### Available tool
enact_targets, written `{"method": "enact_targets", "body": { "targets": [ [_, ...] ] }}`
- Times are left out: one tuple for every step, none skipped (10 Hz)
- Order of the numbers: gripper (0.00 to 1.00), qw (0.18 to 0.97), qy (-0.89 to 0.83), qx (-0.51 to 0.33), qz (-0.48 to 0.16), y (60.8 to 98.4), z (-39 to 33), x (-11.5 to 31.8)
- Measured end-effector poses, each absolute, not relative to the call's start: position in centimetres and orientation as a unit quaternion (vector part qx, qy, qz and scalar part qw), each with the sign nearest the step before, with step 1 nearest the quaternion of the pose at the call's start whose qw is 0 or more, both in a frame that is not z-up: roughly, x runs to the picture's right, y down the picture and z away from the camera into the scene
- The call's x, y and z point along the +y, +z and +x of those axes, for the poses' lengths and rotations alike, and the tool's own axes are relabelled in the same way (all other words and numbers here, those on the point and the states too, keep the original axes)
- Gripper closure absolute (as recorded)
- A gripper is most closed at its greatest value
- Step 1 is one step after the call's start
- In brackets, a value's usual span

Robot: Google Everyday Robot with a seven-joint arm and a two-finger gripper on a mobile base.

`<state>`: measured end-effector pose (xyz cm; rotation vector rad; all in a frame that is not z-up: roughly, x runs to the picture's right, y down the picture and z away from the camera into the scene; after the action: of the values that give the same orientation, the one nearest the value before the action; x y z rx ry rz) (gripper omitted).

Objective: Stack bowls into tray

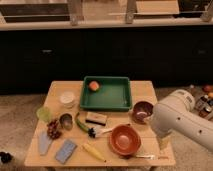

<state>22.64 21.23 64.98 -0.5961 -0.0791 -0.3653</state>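
Gripper (163,142) hangs under the white arm (181,112) at the table's (145,91) right edge; whether it is spread or closed cannot be told. Maroon bowl (142,111) stands near it, up-left in view; orange bowl (124,140) to its left. Tray (112,96) lies farther up-left, holding a small orange object (93,86).

Dark cabinets (100,55), speckled floor (20,112), wooden table (145,92)

Dim, warm light; cabinets (100,55) lost in shadow, the tool (163,142) shaded at the table (145,92) edge, right side
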Motion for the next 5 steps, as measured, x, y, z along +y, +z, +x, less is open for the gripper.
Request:
{"method": "enact_targets", "body": {
  "targets": [
    [0.2, 0.936, -0.189, -0.046, -0.292, 65.2, 22.0, 21.5],
    [0.2, 0.935, -0.194, -0.05, -0.292, 65.3, 21.7, 21.7],
    [0.2, 0.935, -0.198, -0.053, -0.291, 65.4, 21.6, 21.8],
    [0.2, 0.935, -0.203, -0.053, -0.286, 65.4, 22.0, 21.5],
    [0.2, 0.934, -0.214, -0.057, -0.279, 66.0, 22.5, 20.7]
  ]
}}
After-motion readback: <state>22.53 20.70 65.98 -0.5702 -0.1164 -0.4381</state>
